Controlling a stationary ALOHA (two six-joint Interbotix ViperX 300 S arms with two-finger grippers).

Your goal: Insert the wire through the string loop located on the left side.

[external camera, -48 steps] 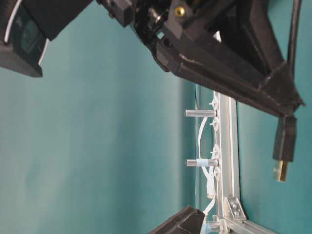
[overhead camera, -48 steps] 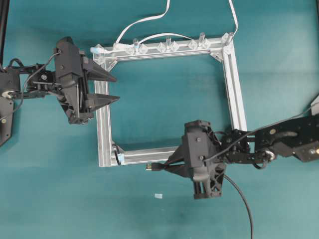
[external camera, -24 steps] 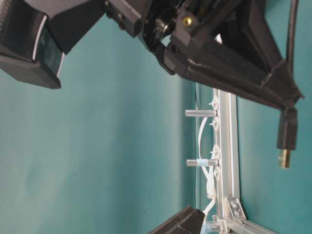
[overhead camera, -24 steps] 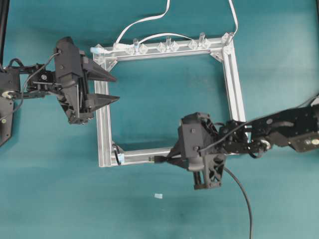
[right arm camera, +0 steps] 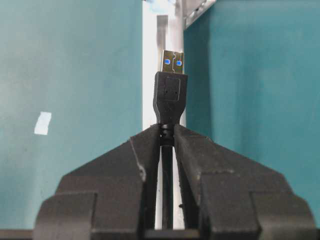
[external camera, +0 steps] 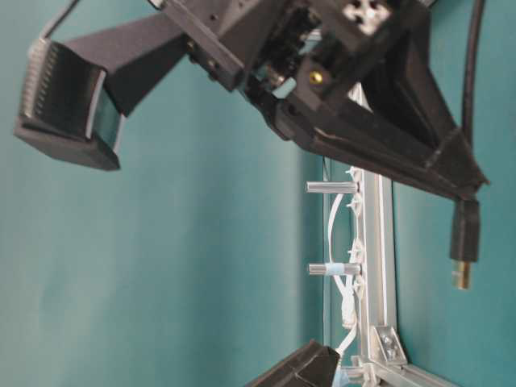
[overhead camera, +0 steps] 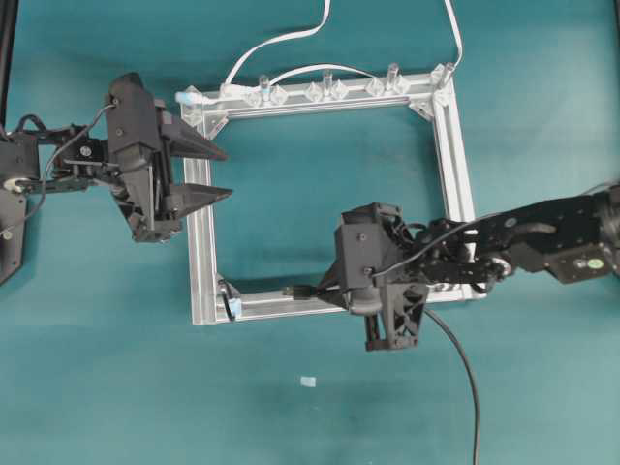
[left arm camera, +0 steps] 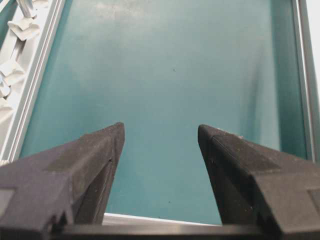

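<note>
- Both arms were matte black, built of angular plastic housings.
- Left gripper (overhead camera: 199, 171) had two tapered, wedge-shaped fingers (left arm camera: 75, 165) with flat inner faces.
- Right gripper (overhead camera: 329, 291) matched it; one brass-coloured screw (external camera: 316, 77) showed.
- Thin black cables looped along each wrist.

Overhead looks straight down on the whole frame (overhead camera: 329, 194); the table-level view sits close and rolled sideways; both wrist cameras peer along their fingers (left arm camera: 75, 175) at that frame.

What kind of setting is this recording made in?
Probably a lab test bench for robot manipulation: a teal tabletop, a square aluminium frame fitted with clips and a white cable, and two arms, one holding a USB wire.
</note>
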